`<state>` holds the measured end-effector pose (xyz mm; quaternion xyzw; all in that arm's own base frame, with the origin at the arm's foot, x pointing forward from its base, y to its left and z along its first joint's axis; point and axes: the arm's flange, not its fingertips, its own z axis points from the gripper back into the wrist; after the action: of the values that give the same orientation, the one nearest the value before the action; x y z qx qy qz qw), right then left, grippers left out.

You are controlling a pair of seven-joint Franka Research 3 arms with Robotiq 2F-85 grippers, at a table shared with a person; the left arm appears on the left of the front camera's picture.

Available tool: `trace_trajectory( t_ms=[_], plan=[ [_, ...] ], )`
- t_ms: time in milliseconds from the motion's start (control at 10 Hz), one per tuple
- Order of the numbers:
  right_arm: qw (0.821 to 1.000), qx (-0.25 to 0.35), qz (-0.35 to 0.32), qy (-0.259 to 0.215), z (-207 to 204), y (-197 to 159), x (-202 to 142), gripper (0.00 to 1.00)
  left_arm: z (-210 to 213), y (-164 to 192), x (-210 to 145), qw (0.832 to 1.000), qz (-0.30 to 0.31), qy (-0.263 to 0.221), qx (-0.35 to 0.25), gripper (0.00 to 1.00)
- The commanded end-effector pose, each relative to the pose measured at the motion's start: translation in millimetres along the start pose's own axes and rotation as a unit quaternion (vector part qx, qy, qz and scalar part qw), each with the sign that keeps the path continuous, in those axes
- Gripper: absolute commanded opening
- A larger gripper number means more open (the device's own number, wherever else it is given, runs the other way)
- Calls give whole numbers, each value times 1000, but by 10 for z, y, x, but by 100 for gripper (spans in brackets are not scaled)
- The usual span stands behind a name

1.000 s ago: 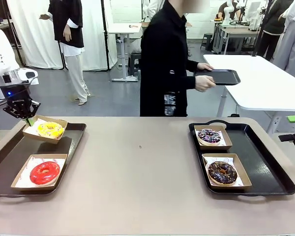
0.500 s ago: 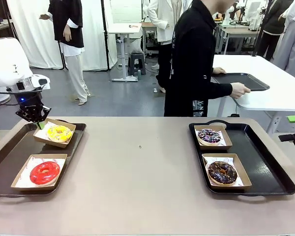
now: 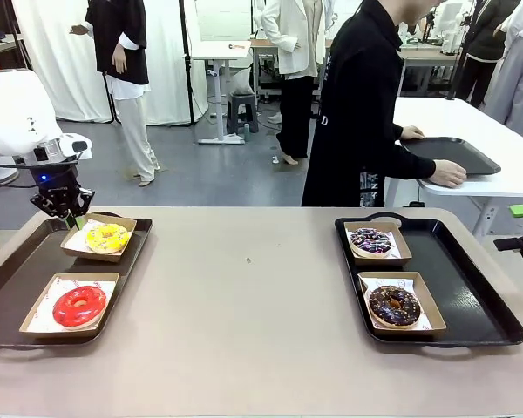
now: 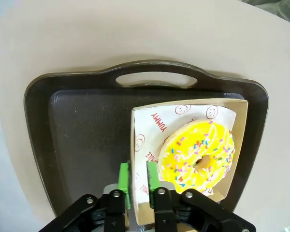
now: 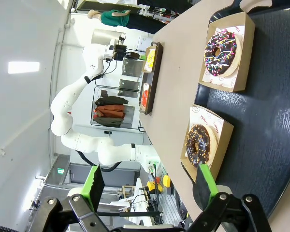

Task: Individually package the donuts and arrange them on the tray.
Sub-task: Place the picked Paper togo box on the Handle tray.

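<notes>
Since a second ago, my left gripper (image 3: 69,218) has carried the yellow donut (image 3: 107,236) in its cardboard box (image 3: 120,254) from a tilted hold above the left tray (image 3: 17,261) down onto that tray's far end, where the box now sits flat. The person (image 3: 366,104) across the table has turned away and is laying a spare tray (image 3: 458,155) on the white table behind.

My left fingers (image 4: 124,178) straddle the box's left wall in the wrist view. A slim gap shows between the green pads and the cardboard, so I judge the jaws have just let go, though I cannot tell for certain that the wall is free. My right gripper (image 5: 150,182) stands wide apart with nothing between its fingers, hovering beside the right tray (image 3: 497,322).

All 4 donuts now lie boxed: the red donut (image 3: 78,306) near me on the left tray with the yellow one behind it, the purple-white sprinkled donut (image 3: 372,241) and the chocolate donut (image 3: 394,304) on the right tray, 2 to a tray. I judge the arranging nearly done. My next move should be a straight lift clear, so the fingers do not drag the box wall and tip it.
</notes>
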<state>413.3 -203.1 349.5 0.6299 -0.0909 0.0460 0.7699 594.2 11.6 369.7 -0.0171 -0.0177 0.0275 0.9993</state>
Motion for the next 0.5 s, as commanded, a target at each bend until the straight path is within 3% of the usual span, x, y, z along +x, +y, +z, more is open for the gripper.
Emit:
trace_trajectory(
  t_ms=[0,100,300,400],
  plan=[
    [1000,2,0,1,-4,10,-1,100,59,-8,-43,1000,9,-9,14,63],
    [1000,2,0,1,-4,10,-1,100,124,-4,-83,1000,4,-12,16,100],
    [1000,2,0,1,-4,10,-1,100,287,-3,-233,1000,-6,-18,12,100],
    [1000,2,0,1,-4,10,-1,100,363,-6,-341,1000,-9,-11,5,61]
  ],
)
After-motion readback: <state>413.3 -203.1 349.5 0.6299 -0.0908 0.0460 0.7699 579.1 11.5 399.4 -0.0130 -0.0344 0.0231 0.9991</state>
